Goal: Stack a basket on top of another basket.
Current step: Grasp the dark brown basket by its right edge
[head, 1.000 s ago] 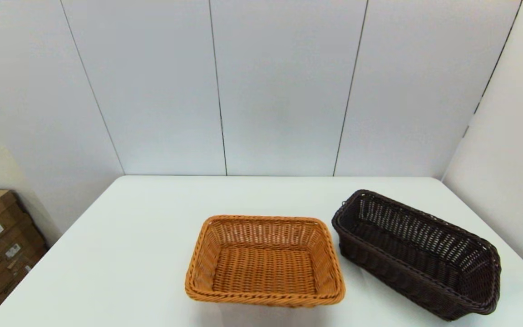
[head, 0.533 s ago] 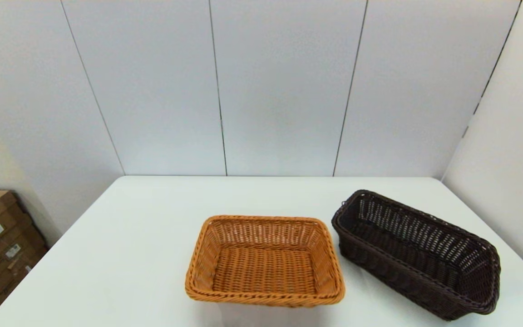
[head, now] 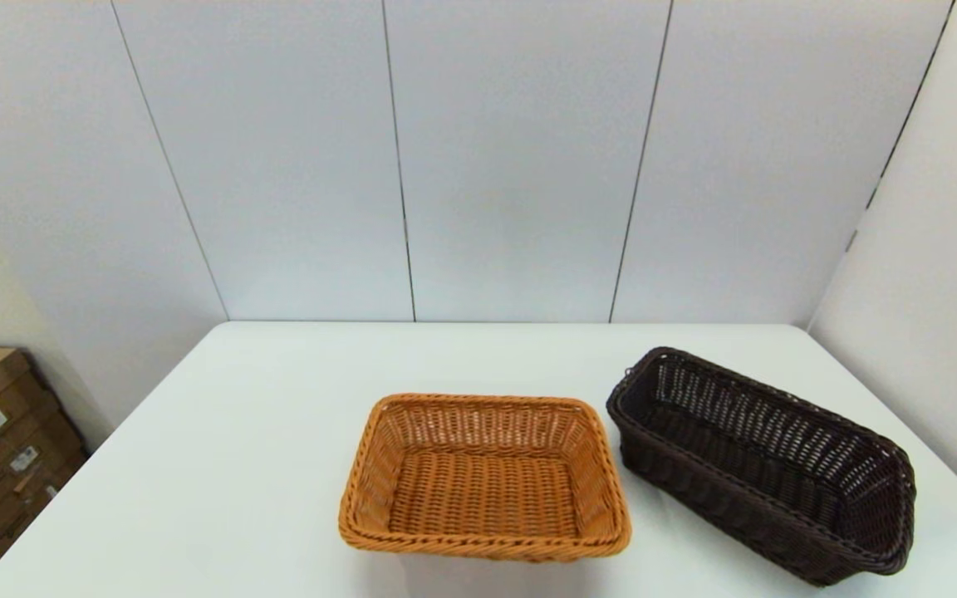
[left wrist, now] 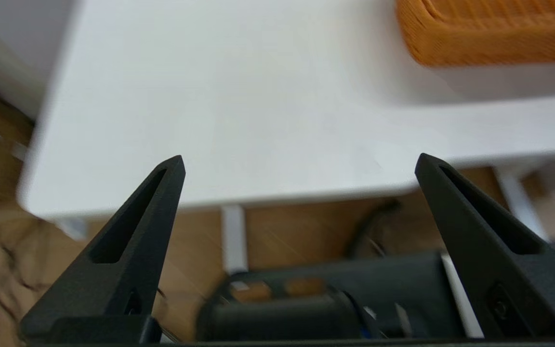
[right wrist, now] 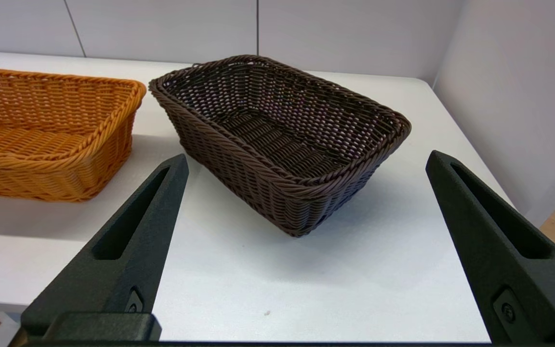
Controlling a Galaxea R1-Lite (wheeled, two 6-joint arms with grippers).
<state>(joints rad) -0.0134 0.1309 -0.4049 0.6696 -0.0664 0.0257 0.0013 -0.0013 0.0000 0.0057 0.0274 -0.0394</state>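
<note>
Head view: white table (head: 238, 465), with the orange-tan basket (head: 485, 477) near the front centre and the dark brown basket (head: 765, 461) just beside it on the robot's right, set at an angle, a narrow gap between their rims. Nothing stacked yet.

Right gripper (right wrist: 306, 161) hangs off the table's near edge facing the dark basket, fingers spread wide, empty. Left gripper (left wrist: 299, 161) is low by the near left corner, also spread wide and empty, on the move.

Risks, as I read it:
- Flared open-weave wall: a one-sided rim pinch will likely tilt the basket or slip.
- Skewed pose: without squaring it up, it lands crooked on the tan rim.
- Narrow gap: a low carry could clip the tan basket and shove it.
</note>
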